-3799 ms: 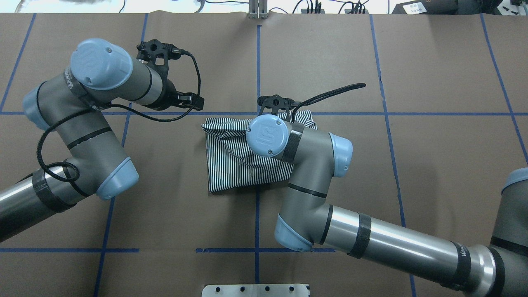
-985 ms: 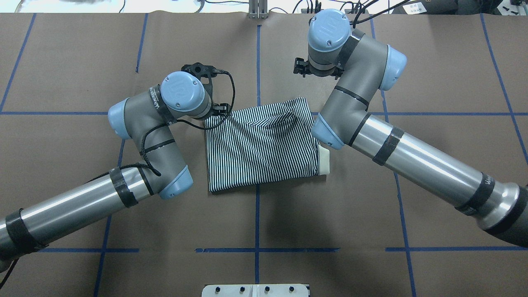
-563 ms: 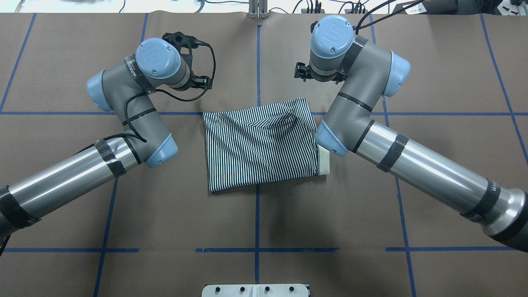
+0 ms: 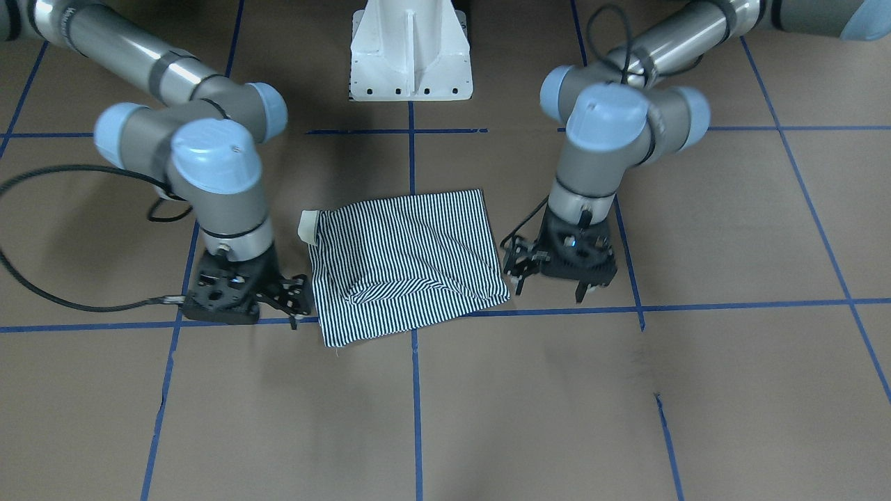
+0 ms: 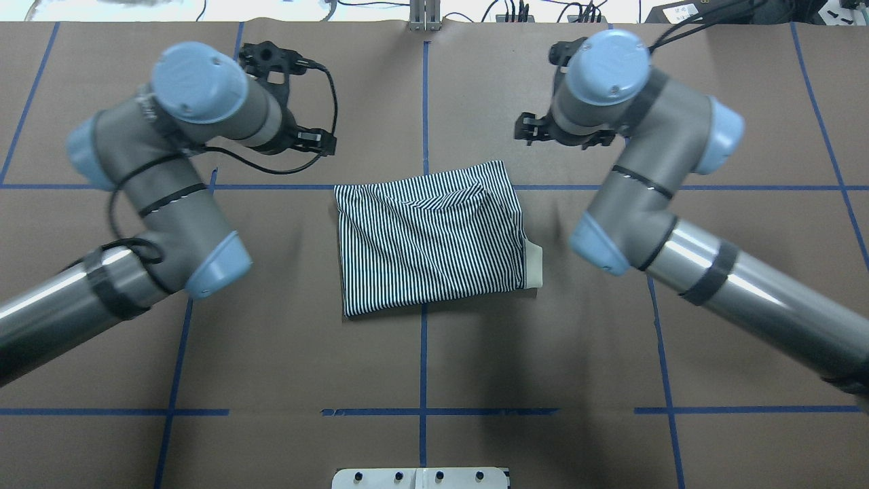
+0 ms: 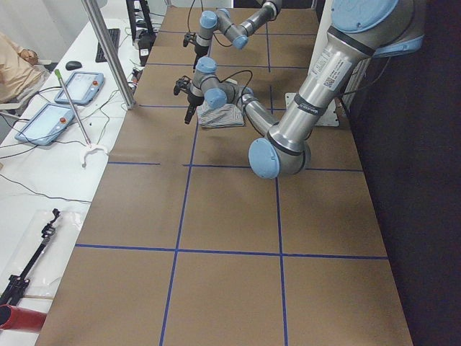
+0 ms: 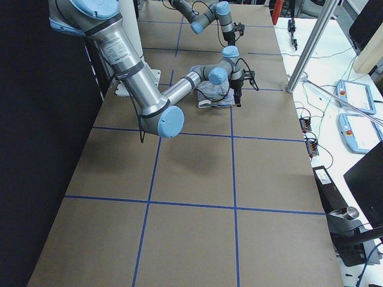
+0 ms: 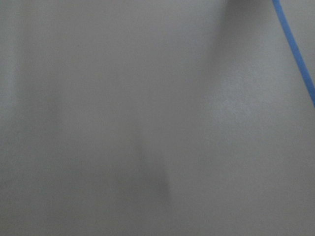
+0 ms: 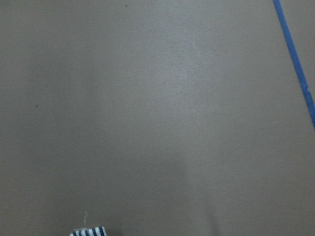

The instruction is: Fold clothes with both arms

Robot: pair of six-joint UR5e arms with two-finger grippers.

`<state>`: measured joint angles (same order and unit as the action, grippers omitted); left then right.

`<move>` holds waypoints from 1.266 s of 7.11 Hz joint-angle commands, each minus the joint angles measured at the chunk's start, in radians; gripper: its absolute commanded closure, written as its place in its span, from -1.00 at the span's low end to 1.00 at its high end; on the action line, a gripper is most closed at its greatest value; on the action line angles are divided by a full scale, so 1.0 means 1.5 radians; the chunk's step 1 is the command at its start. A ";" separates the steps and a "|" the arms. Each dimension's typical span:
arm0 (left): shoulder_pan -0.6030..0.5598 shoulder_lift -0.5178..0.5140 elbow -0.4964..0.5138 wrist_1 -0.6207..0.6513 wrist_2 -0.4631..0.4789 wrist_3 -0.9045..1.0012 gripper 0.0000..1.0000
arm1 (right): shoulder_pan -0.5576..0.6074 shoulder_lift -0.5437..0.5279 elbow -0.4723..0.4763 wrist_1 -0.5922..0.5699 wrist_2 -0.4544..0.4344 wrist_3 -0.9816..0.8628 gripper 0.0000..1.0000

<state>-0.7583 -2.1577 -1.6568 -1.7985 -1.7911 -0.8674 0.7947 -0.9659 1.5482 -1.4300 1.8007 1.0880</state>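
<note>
The striped polo shirt [image 5: 431, 238] lies folded into a flat rectangle at the table's middle, with a crease near its far edge and the white collar [image 5: 534, 265] peeking out on its right side. It also shows in the front view [image 4: 407, 268]. My left gripper [image 5: 299, 102] hangs over bare table beyond the shirt's far left corner and holds nothing; in the front view [image 4: 550, 282] its jaws look apart. My right gripper [image 5: 563, 129] hangs beyond the far right corner, empty, and also looks open [image 4: 278, 306]. A shirt corner [image 9: 88, 231] shows in the right wrist view.
The brown table carries a grid of blue tape lines [image 5: 423, 102]. The white pedestal base [image 4: 411, 56] stands at the robot's edge. A side bench with tablets [image 6: 72, 86] and a metal post [image 6: 108, 50] lies past the far edge.
The right arm has lifted off the shirt and swung to the far right. The left arm has pulled away from the shirt's far left corner, toward the table's far edge. The shirt now lies flat and still.
</note>
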 commanded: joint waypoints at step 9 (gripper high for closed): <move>-0.464 0.391 -0.191 0.219 -0.295 0.603 -1.00 | 0.505 -0.534 0.178 -0.135 0.307 -0.795 -1.00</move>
<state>-1.4315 -1.6054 -1.9980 -1.4642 -2.2180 0.0593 1.5375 -1.7300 1.8248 -1.6315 2.2627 -0.1002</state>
